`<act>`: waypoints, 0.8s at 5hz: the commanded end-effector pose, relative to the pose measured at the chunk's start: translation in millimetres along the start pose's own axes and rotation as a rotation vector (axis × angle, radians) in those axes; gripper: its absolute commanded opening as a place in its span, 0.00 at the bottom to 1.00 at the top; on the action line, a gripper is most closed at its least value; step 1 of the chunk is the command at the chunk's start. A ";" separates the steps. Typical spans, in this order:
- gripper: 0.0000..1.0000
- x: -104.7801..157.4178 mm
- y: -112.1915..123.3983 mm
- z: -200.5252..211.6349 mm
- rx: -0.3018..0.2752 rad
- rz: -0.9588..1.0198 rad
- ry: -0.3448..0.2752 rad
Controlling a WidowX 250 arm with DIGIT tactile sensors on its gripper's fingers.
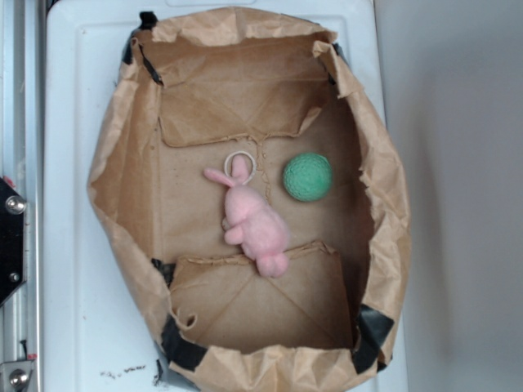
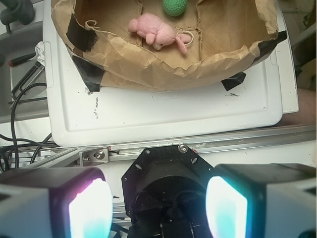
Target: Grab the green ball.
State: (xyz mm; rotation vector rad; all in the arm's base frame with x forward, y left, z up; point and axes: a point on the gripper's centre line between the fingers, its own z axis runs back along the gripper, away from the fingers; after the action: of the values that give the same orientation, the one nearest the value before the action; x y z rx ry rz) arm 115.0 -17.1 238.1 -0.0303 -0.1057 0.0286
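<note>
Your hand (image 2: 157,208) is wide open and holds nothing. The small round mint-green crocheted ball (image 2: 174,6) lies far ahead of it, inside the crumpled brown paper bag (image 2: 148,64), near the pink plush bunny (image 2: 157,31).

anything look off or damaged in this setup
The paper bag liner is torn open, crumpled and held with black tape at its corners. The pink bunny lies on its side. The green ball sits apart from it, intact. The claw is open, outside the bag.

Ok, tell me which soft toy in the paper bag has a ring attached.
The pink plush bunny; a small ring sits at its ears. The green crocheted ball beside it has none.
</note>
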 end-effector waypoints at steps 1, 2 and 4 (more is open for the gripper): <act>1.00 0.0 0.0 0.0 0.000 0.000 0.000; 1.00 19.7 -4.7 -7.9 0.000 0.042 -0.019; 1.00 44.5 -17.1 -12.7 -0.019 0.066 -0.073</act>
State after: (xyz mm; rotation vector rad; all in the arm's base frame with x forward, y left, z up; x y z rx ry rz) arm 157.4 -29.8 219.4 -0.0432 -0.1427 0.1081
